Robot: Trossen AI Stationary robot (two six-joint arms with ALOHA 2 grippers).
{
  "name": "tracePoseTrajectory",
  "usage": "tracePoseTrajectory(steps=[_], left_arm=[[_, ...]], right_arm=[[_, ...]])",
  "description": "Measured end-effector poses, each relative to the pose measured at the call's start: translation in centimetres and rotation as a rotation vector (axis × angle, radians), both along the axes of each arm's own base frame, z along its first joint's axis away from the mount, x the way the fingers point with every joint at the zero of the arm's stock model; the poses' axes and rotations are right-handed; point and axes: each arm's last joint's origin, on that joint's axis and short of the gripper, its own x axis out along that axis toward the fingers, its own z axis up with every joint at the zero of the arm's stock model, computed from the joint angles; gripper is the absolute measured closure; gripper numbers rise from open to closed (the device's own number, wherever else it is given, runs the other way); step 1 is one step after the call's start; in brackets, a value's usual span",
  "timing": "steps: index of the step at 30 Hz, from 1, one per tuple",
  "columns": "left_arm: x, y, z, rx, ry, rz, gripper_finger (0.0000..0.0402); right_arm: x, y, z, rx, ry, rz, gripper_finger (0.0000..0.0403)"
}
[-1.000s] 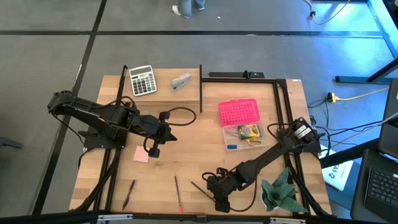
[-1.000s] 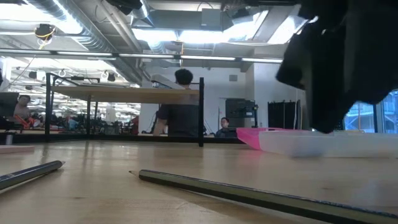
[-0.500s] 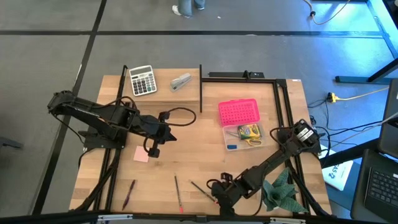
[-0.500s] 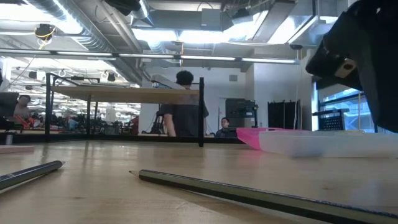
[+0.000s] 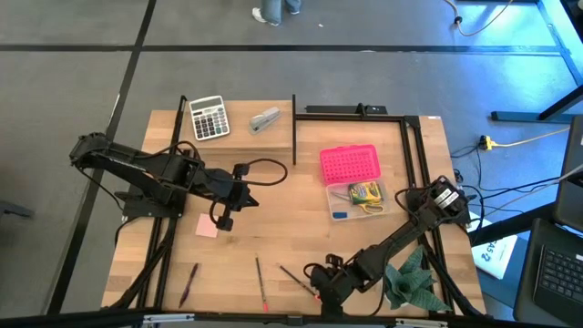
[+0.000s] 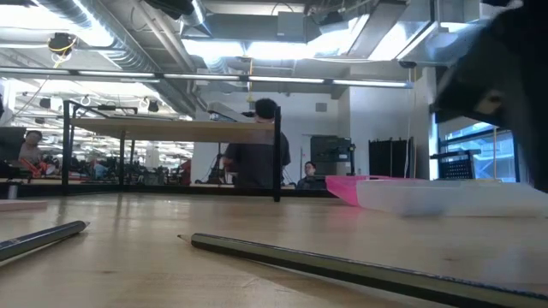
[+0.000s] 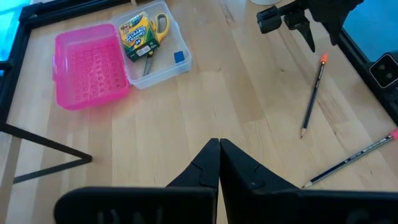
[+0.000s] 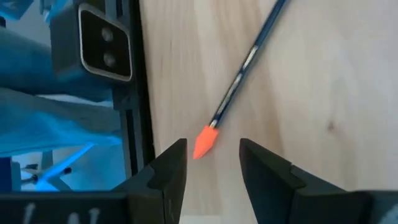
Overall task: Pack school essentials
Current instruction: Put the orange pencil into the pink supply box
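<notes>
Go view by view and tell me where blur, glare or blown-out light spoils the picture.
Low view: the ceiling lights are blown out, and a dark arm at the right edge is a soft blur. Right wrist view: the right gripper frames the pencil's orange end, slightly soft, with blue light along one side. High view: even light and blue glare at the right.

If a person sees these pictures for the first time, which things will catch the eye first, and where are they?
Probably the bright pink lid lying open beside its clear box, at the table's right side, with the crayon box and scissors inside. Next, the right gripper at the table's front edge, jaws open around the orange end of a pencil. The left gripper waits shut, above the table's left half.
</notes>
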Motion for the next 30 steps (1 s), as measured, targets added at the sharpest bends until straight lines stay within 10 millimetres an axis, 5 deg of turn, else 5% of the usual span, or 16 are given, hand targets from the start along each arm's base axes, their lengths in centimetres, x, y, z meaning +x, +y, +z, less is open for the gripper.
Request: tracePoseTrajectory(steps=[20,30], left_arm=[[0.0,0.0,0.0,0.001,0.001,-0.001,0.0401],[0.0,0.0,0.0,0.001,0.001,0.000,0.0401]], right_arm=[[-0.2,0.6,-0.7,-0.043,-0.030,0.024,0.0254],[1.2,-1.3,-0.8,0.032,0.048,0.034,0.0254]])
